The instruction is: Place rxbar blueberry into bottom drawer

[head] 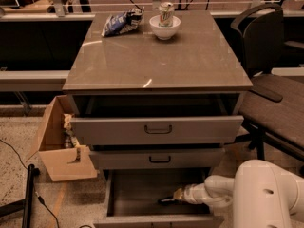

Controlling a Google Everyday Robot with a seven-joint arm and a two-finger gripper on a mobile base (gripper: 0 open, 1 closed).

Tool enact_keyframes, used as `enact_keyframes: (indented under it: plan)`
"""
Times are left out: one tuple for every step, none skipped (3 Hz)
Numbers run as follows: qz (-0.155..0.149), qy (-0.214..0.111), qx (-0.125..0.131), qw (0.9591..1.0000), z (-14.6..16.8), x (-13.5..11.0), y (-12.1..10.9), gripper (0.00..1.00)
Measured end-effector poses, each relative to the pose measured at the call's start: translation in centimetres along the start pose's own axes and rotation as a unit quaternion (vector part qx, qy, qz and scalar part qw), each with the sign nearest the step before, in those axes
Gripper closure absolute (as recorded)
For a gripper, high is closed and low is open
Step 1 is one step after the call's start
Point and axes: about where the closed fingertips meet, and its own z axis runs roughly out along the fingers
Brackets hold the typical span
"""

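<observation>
The bottom drawer (137,194) is pulled open below two shallower grey drawers and shows a dark interior. My gripper (176,191) reaches in from the right on a white arm (213,191) and sits low inside the drawer, right of its middle. A small dark shape shows at the gripper's tip. I cannot tell whether it is the rxbar blueberry. No other dark blue bar is in view.
On the cabinet top (156,56) stand a blue-and-white chip bag (121,22) and a white bowl (165,27) holding a can. The top drawer (156,128) is pulled out part way. An open cardboard box (57,144) is at the left and an office chair (266,46) at the right.
</observation>
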Motion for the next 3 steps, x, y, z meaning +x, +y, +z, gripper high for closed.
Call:
enact_keyframes:
  plan:
    - [0.012, -0.009, -0.007, 0.9999, 1.1, 0.0, 0.0, 0.59]
    - [0.024, -0.024, 0.002, 0.9994, 0.8, -0.4, -0.3, 0.36]
    - [0.035, -0.05, 0.028, 0.9978, -2.0, -1.0, -1.1, 0.12]
